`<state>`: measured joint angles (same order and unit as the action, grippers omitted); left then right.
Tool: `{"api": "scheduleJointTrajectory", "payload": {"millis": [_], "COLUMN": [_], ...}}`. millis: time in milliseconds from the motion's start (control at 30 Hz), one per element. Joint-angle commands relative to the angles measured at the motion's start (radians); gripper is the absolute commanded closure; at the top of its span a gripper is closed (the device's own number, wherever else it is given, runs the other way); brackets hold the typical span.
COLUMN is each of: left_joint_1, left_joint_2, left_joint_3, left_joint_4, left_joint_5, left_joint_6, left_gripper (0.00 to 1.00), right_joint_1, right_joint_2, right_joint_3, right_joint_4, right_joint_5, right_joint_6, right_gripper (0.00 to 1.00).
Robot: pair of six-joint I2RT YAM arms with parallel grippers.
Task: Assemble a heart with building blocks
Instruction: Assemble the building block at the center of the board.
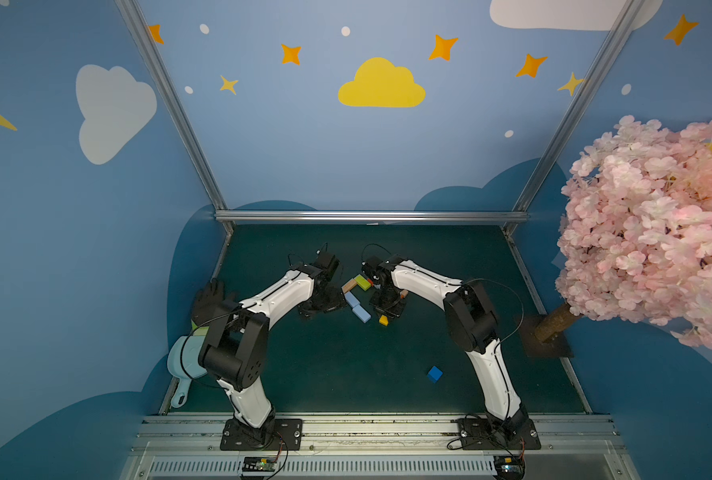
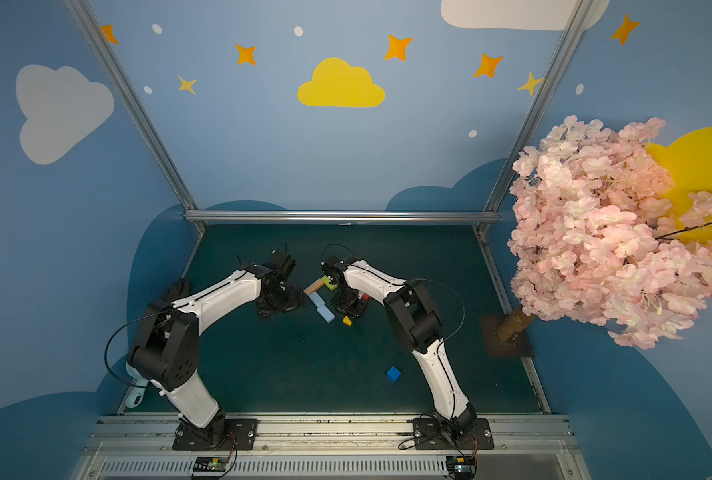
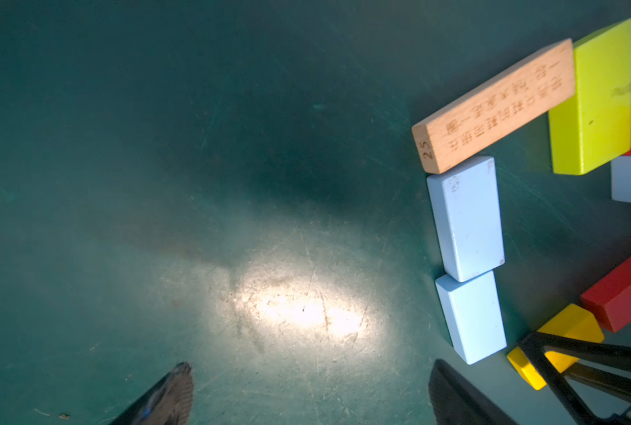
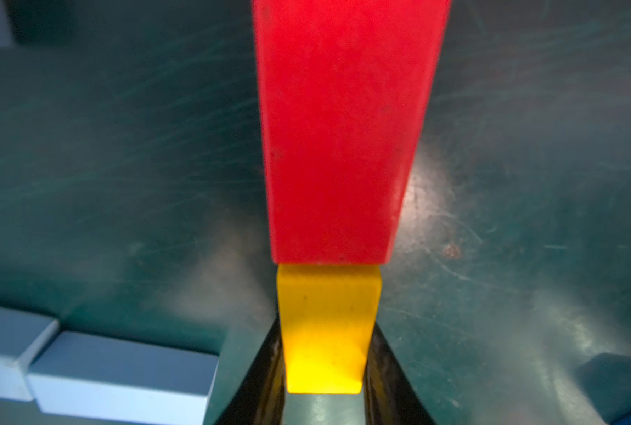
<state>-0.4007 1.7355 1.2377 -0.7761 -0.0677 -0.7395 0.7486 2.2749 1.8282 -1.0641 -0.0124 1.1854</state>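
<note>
Top views, both: you see the dark blue cube (image 1: 434, 373) alone, well apart from the other building blocks (image 1: 353, 299).
Left wrist: left gripper (image 3: 310, 375) spread wide over the mat (image 3: 159, 184), near the light blue blocks (image 3: 466, 217).
Right wrist: right gripper (image 4: 325, 368) clamps the yellow block (image 4: 325, 323), which touches the red block (image 4: 343, 128).

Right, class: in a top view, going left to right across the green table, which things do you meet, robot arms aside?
In order: pale blue plastic scoop, two light blue rectangular blocks, small yellow block, dark blue cube, brown trunk of the pink blossom tree.
</note>
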Motion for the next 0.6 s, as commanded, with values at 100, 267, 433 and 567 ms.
{"api": "scheduleJointTrajectory", "payload": {"millis": [100,267,433,567], "left_joint_1": [0.006,0.008,0.011,0.011], "left_joint_2": [-0.031,-0.035,-0.039,-0.041], "left_joint_3": [-0.014,-0.023,-0.030,-0.035], "left_joint_4": [-0.011,-0.008,-0.003,-0.002], "left_joint_5": [-0.011,-0.009,-0.007,-0.006], "left_joint_6": [0.020,0.022,0.022,0.020], "left_gripper": [0.00,0.00,0.00,0.00], "right_joint_1": [-0.006,-0.007,-0.007,-0.009], "right_joint_2": [0.043,0.044,0.047,0.048], "right_joint_3": [-0.035,-0.033,-0.033,-0.032], "right_joint_4": [0.036,0.036,0.040,0.043], "right_joint_5": [0.042,0.046,0.049,0.053], "right_joint_6": [0.020,0.020,0.022,0.024], "right_gripper": [0.75,0.75,0.75,0.75]}}
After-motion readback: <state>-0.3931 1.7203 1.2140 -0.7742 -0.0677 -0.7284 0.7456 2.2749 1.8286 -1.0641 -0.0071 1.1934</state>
